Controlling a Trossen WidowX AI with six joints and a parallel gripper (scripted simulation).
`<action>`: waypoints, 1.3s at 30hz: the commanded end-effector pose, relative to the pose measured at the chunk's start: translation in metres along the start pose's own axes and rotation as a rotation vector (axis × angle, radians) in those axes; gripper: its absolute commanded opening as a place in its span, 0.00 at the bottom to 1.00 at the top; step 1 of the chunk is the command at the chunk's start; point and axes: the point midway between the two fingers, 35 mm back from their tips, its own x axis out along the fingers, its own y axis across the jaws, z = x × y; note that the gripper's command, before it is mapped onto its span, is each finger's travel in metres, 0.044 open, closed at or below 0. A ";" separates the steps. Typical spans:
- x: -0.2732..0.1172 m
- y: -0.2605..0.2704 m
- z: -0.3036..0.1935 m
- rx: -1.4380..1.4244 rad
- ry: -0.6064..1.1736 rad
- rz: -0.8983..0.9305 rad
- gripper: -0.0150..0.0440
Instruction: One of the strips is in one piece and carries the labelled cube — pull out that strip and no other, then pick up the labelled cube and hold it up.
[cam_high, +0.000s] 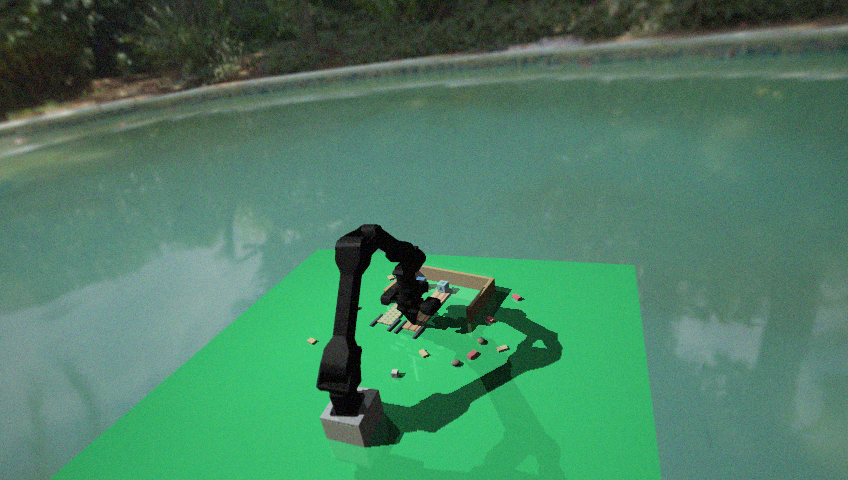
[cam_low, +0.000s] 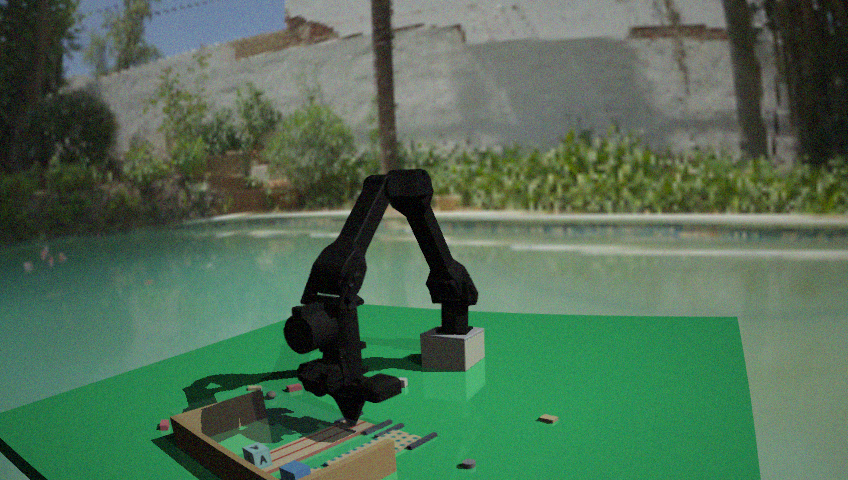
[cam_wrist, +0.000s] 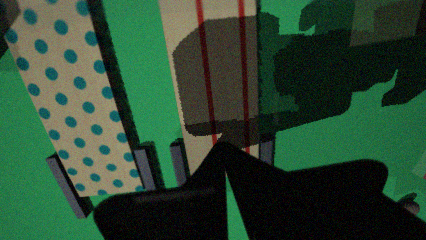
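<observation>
The light blue cube labelled with an A (cam_high: 442, 286) (cam_low: 257, 455) sits at the far end of the red-striped strip (cam_high: 439, 298) (cam_low: 291, 450) (cam_wrist: 220, 10). The dotted strip (cam_high: 389, 315) (cam_low: 404, 438) (cam_wrist: 75, 100) lies beside it, with a plain blue block (cam_high: 420, 278) (cam_low: 294, 469) near its far end. My gripper (cam_high: 414, 322) (cam_low: 351, 421) (cam_wrist: 221, 147) is shut and empty, pointing down, its tips at or just above the near end of the striped strip. Contact cannot be told. The arm partly hides the strips in the top view.
A wooden wall (cam_high: 455, 276) (cam_low: 357, 460) surrounds the strips' far part. Dark rails (cam_low: 422, 440) (cam_wrist: 68, 187) flank the near ends. Small loose pieces lie around, among them a red block (cam_high: 473, 354) (cam_low: 293, 387), a tan block (cam_low: 548, 418) and a round stone (cam_high: 456, 362).
</observation>
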 end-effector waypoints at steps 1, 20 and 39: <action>0.003 0.000 0.001 0.001 0.000 -0.004 0.25; 0.005 0.000 0.002 0.001 0.000 -0.004 0.25; 0.006 0.001 -0.027 0.001 0.002 -0.004 0.25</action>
